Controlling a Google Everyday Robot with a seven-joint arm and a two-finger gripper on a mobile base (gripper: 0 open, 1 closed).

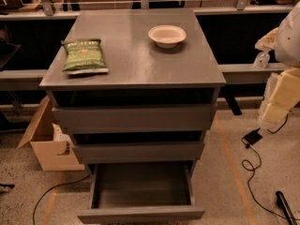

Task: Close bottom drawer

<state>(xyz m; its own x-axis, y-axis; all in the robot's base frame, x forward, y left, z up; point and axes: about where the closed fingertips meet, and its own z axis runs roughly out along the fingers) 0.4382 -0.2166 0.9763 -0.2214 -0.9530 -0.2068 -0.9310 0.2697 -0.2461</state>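
Observation:
The grey cabinet [136,55] stands in the middle of the camera view with three drawers. The bottom drawer [140,213] is pulled far out toward me; its inside [140,184] is bare. The middle drawer [138,151] and the top drawer [133,117] stick out only slightly. My gripper [279,95] shows as pale yellowish blocks at the right edge, under the white arm [290,36]. It is higher than the cabinet top, well to the right of the cabinet and touching nothing.
A green chip bag [84,56] and a white bowl [167,35] lie on the cabinet top. An open cardboard box [49,139] sits on the floor at the left. Black cables [255,168] and a small black device [253,137] lie on the floor at the right.

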